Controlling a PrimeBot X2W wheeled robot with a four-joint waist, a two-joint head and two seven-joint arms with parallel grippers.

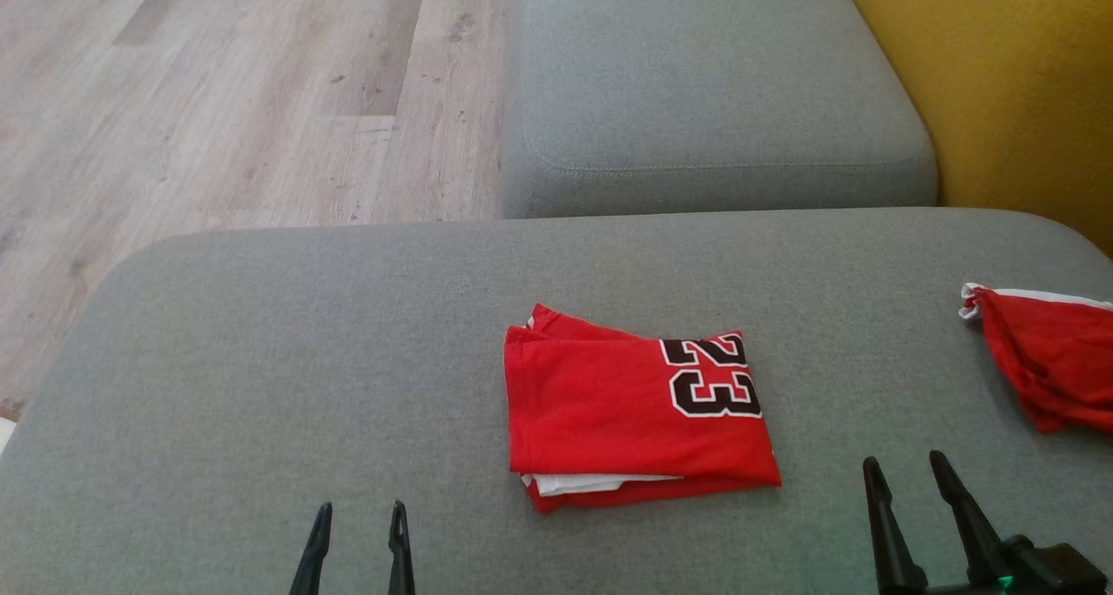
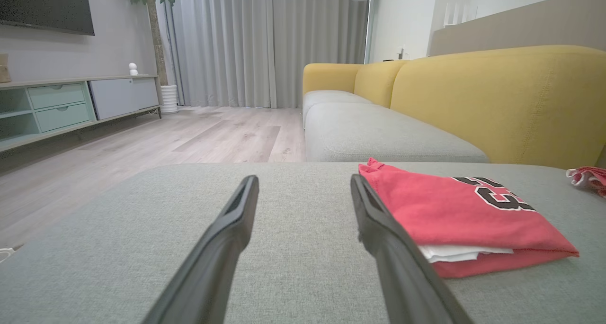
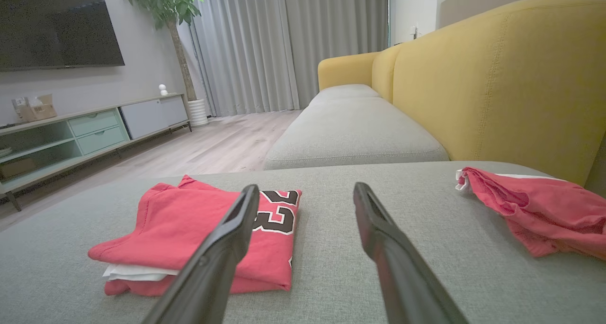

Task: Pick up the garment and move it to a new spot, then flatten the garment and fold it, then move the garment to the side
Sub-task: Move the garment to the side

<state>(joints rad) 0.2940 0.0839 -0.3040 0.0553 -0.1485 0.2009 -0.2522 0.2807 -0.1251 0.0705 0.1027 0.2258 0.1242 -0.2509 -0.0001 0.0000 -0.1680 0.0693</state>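
Presently my left gripper [image 1: 362, 508] and right gripper [image 1: 903, 460] stand wide, empty; folded red jersey [image 1: 622, 412] apparently awaits moving aside.

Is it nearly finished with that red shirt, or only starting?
Nearly finished, it seems. Done: the red jersey lies folded in a rectangle on the grey cushion. In hand: nothing; both sets of jaws stand open and empty, short of it. Left: moving it to the side. A second red garment lies crumpled at the right.
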